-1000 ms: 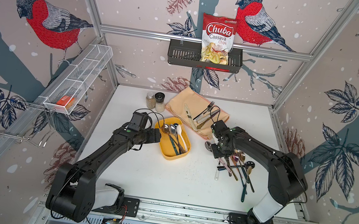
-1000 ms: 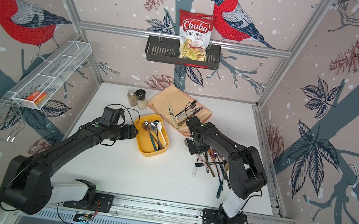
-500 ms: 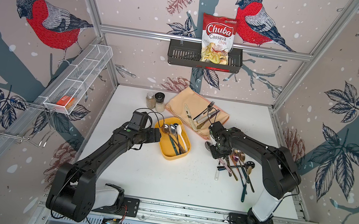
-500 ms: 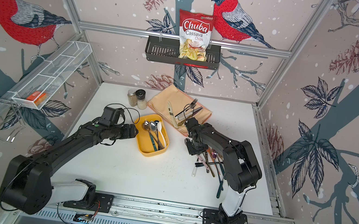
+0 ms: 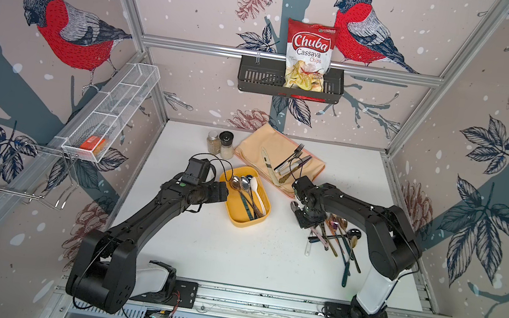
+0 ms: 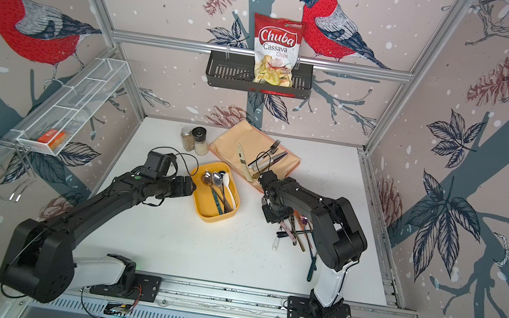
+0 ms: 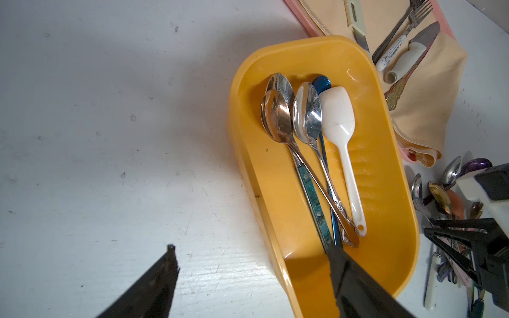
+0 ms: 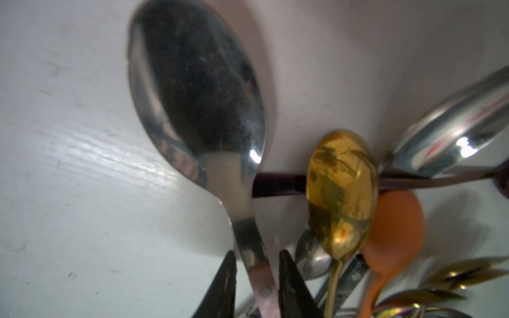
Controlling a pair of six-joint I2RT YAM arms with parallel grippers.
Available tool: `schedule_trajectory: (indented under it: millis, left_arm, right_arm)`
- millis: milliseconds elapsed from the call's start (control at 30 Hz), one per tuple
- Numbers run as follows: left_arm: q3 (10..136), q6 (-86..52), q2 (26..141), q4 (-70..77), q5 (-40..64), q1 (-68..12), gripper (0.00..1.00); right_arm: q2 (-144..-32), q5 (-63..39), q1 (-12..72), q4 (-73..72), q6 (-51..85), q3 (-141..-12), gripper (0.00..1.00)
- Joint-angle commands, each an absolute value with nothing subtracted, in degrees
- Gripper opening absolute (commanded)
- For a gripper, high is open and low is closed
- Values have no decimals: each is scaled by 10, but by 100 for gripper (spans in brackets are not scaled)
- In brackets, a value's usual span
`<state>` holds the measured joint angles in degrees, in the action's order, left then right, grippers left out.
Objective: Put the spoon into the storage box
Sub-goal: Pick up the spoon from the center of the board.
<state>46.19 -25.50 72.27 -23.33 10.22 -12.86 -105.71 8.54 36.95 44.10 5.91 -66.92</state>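
A large steel spoon point(image 8: 198, 96) lies on the white table at the edge of a cutlery pile point(image 5: 337, 238). My right gripper point(image 8: 257, 256) straddles its handle just behind the bowl; the jaws stand narrow, with a thin gap still showing on one side. In a top view the right gripper point(image 5: 301, 215) points down at that spot. The yellow storage box point(image 5: 237, 223) sits left of it and holds several spoons point(image 7: 305, 115). My left gripper point(image 7: 253, 261) is open across the box's near rim point(image 7: 234, 110), one finger over the table, the other over the inside.
A beige cloth point(image 5: 277, 156) with a fork and knives lies behind the box, beside two shakers point(image 5: 221, 144). A black shelf basket point(image 5: 259, 76) with a chips bag hangs on the back wall. A white wire basket point(image 5: 110, 119) hangs at the left.
The right gripper's jaws have narrowed around the spoon's handle and its arm has shifted slightly. The left arm and the box have not moved.
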Motion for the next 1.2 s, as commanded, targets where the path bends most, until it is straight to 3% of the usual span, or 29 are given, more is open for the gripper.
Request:
schedule_trajectory:
  millis: [0,300,700,1167]
  left_arm:
    - [463,-251,720,-236,93,-128,87]
    - [461,-251,719,-236,92,-128,87]
    - [461,-252,710,-235,83,-121,87]
    - [407,-286,701,-189,117,-93,88]
  right_arm:
    - [-1059,89,373,446,55,-669,24]
    - [-1056,96,382,447,56,-673,14]
    - [-1015,102,414,494,91,-714,12]
    - [-1092,81,468,557,83,-950,10]
